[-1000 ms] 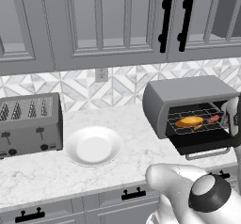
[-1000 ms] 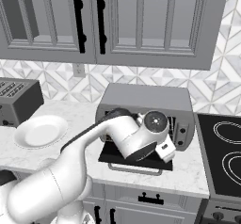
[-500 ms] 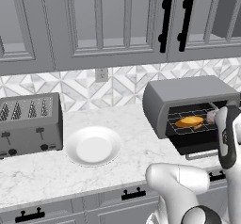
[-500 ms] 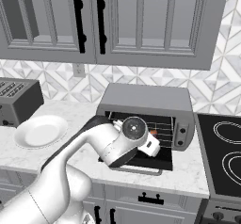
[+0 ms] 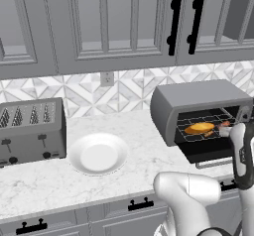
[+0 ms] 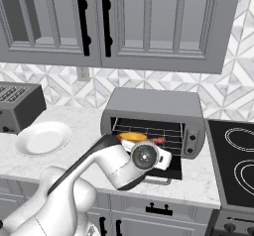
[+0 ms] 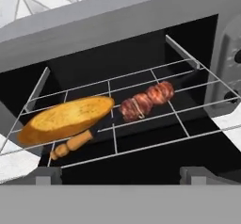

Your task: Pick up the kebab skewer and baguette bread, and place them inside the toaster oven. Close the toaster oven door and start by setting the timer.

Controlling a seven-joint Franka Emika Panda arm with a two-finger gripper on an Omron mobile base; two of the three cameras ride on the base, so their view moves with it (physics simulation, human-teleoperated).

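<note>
The gripper point(image 7: 120, 173), fingers apart and empty, has drawn back from the toaster oven point(image 6: 154, 106), leaving kebab skewer point(image 7: 141, 103) racked at the baguette bread's point(image 7: 66, 118) three o'clock, door next.

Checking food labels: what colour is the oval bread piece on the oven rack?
Golden-orange oval bread piece, clearest in the hand view.
</note>
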